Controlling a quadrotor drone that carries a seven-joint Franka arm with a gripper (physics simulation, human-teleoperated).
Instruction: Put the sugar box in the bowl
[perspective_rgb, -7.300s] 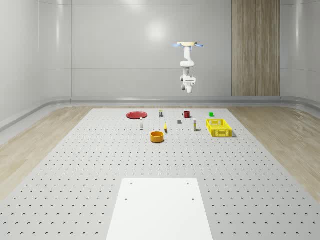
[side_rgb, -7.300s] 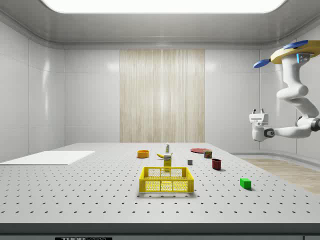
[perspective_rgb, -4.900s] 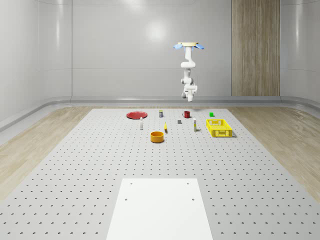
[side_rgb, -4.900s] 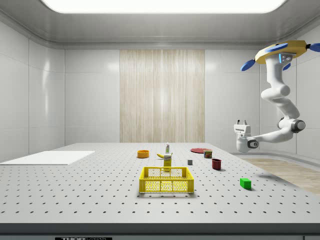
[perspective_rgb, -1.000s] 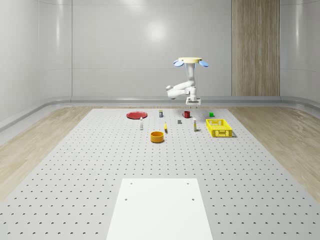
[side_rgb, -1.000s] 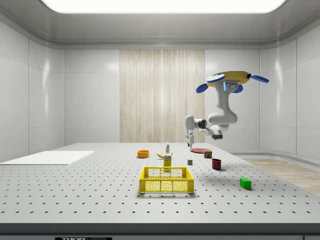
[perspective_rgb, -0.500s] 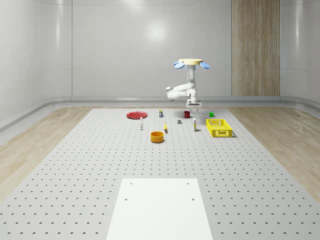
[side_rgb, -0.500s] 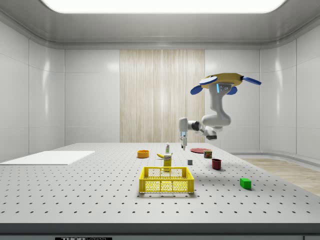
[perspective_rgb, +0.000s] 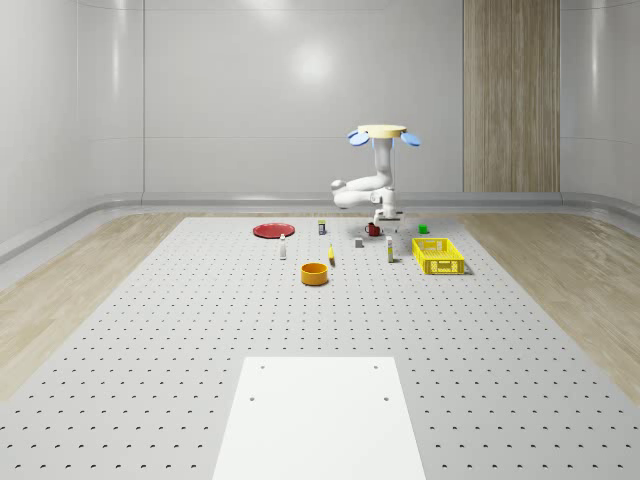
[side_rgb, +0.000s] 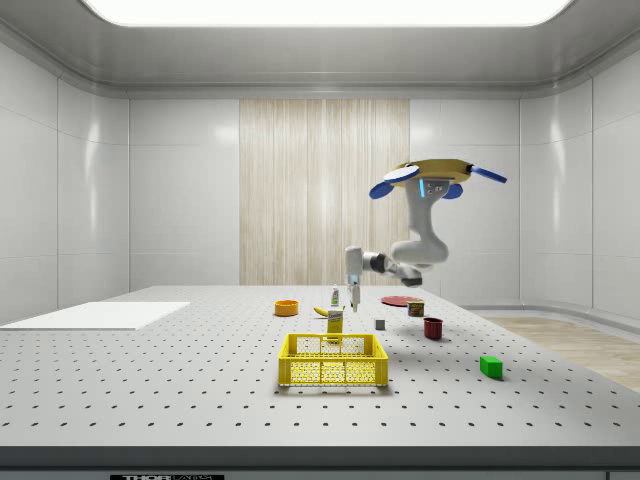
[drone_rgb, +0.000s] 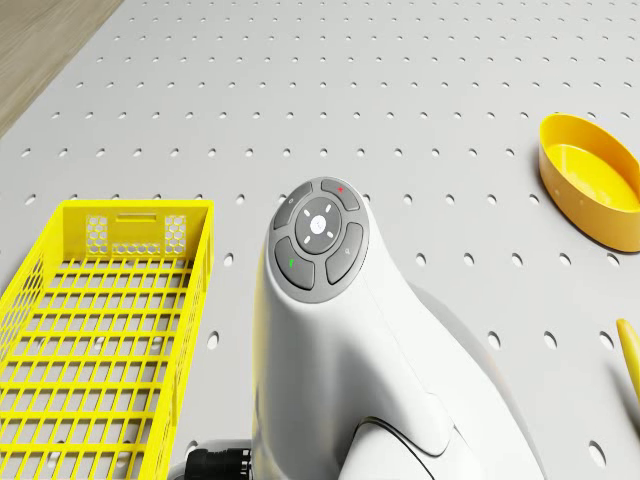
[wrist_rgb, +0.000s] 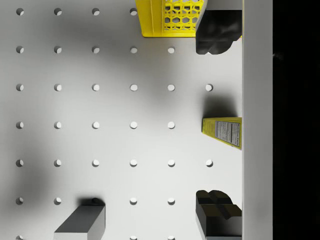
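Sugar box (wrist_rgb: 223, 132) stands upright on the counter (perspective_rgb: 200, 320) at the wrist view's right edge, between the gripper (wrist_rgb: 218, 122)'s wide-spread empty fingers (wrist_rgb: 215, 35), drone (side_rgb: 432, 176) hovering above; likely light, stiff cardboard, slick faces, so pinch the narrow sides mid-height.

Perforated tabletop (perspective_rgb: 200, 330) bearing a yellow basket (perspective_rgb: 438, 256), red plate (perspective_rgb: 272, 230), red mug (side_rgb: 433, 328), green cube (side_rgb: 490, 367), grey block (wrist_rgb: 80, 225) and white panel (perspective_rgb: 318, 420).
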